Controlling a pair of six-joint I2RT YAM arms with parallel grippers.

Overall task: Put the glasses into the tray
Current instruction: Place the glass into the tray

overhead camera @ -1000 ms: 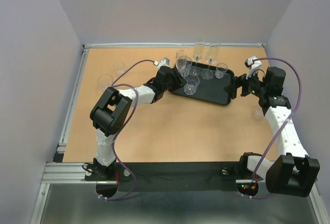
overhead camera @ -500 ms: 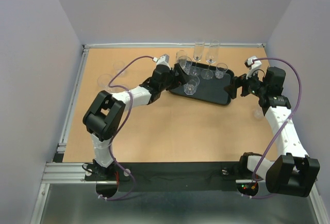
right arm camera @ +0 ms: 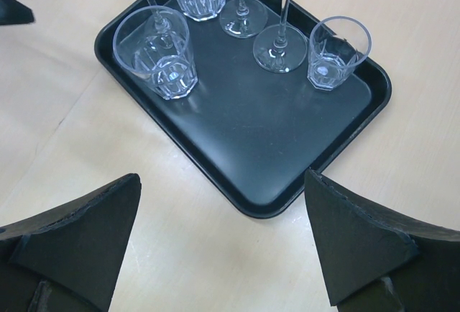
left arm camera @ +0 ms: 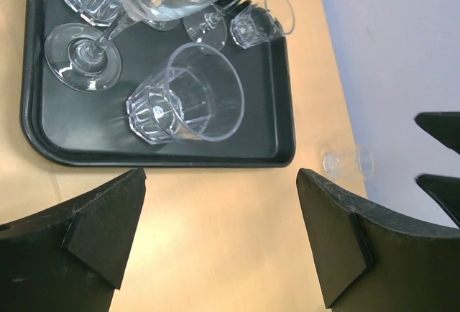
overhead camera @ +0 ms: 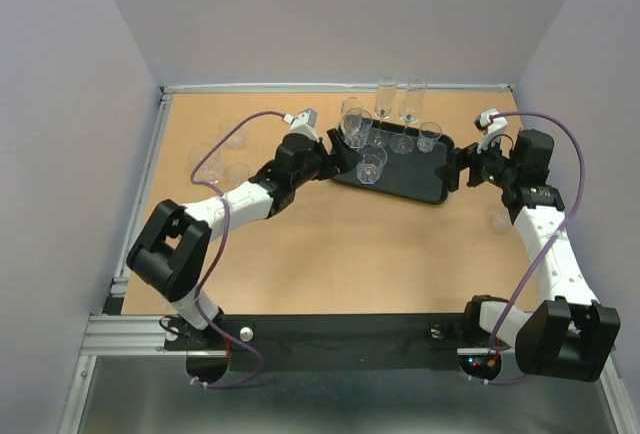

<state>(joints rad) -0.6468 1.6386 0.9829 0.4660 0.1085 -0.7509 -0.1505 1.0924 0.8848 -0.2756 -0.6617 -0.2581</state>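
Far left of the table [overhead camera: 300, 244], three loose glasses [overhead camera: 204, 154] stand well apart from the tray, faint and hard to make out; not yet collected

Left gripper [left arm camera: 221, 182] hovers at the tray's near-left edge, jaws spread wide, nothing between them. The tumbler [left arm camera: 187, 96] stands upright just beyond its fingers [left arm camera: 108, 218], clear of both pads. Looks like a drop-off pose: the glass is down on the tray floor and the grip is off it

Tray [right arm camera: 273, 139] lies mid-right of the table, tilted a bit in the top view. It holds several glasses, bunched toward the left and back. That grouping leaves the near-right part bare, likely room for the rest. The wine glass [left arm camera: 83, 57] stands on its foot beside the tumbler, close but not touching as far as I can tell. Two flutes [overhead camera: 385, 99] rise at the back, feet inside the rim. The small tumbler [right arm camera: 336, 52] sits toward the right end. All upright, none tipped

Right gripper [right arm camera: 221, 179] hovers just off the tray's right side, jaws fully spread and empty, aimed across the tray. Probably parked while the left arm works

Far right, a stray glass [overhead camera: 500, 220] stands on the table near the right arm, off the tray. Judgement: task past halfway, about four glasses left to move
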